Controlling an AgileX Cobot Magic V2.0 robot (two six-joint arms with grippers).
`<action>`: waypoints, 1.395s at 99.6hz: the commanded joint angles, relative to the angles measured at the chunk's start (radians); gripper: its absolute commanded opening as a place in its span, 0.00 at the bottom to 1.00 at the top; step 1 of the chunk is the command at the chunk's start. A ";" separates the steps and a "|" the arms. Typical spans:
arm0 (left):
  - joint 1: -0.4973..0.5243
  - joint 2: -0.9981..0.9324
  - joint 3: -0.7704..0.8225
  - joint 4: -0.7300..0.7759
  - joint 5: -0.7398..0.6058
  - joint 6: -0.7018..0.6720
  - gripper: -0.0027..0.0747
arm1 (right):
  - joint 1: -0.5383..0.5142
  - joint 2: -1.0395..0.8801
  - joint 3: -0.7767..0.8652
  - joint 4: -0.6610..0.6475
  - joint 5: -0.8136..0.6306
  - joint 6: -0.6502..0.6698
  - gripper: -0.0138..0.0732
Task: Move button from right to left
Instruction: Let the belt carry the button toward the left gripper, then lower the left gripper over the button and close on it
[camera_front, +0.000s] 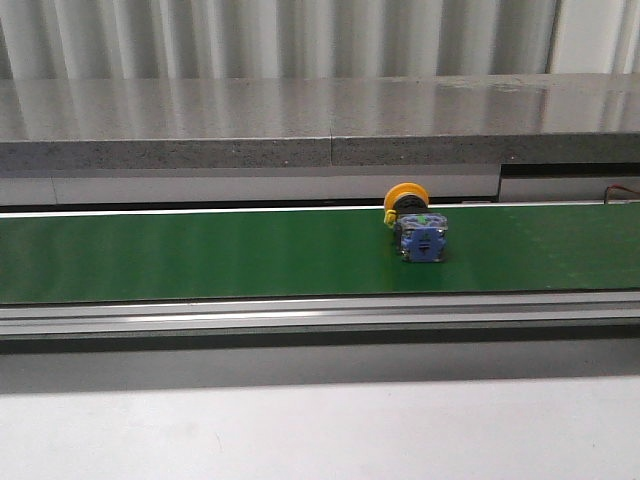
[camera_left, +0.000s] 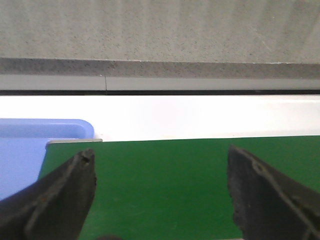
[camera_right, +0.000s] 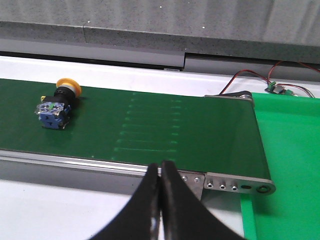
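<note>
The button (camera_front: 417, 224) lies on its side on the green conveyor belt (camera_front: 200, 255), right of the middle, with its yellow-orange cap toward the back and its blue-grey block toward the front. It also shows in the right wrist view (camera_right: 57, 106). My right gripper (camera_right: 160, 172) is shut and empty over the belt's front rail, well to the right of the button. My left gripper (camera_left: 160, 187) is open and empty above the left end of the belt (camera_left: 165, 185). Neither gripper shows in the front view.
A blue bin (camera_left: 30, 145) sits at the belt's left end. A bright green surface (camera_right: 290, 165) and red-black wires (camera_right: 250, 80) lie past the belt's right end. A grey stone ledge (camera_front: 300, 125) runs behind the belt, a metal rail (camera_front: 300, 315) along its front.
</note>
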 joint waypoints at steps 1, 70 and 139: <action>-0.005 0.048 -0.094 -0.065 0.025 -0.006 0.72 | 0.000 0.008 -0.027 -0.006 -0.080 -0.011 0.08; -0.255 0.605 -0.522 -0.175 0.387 -0.074 0.72 | 0.000 0.008 -0.027 -0.006 -0.080 -0.011 0.08; -0.496 1.196 -0.956 -0.063 0.533 -0.440 0.72 | 0.000 0.008 -0.027 -0.006 -0.080 -0.011 0.08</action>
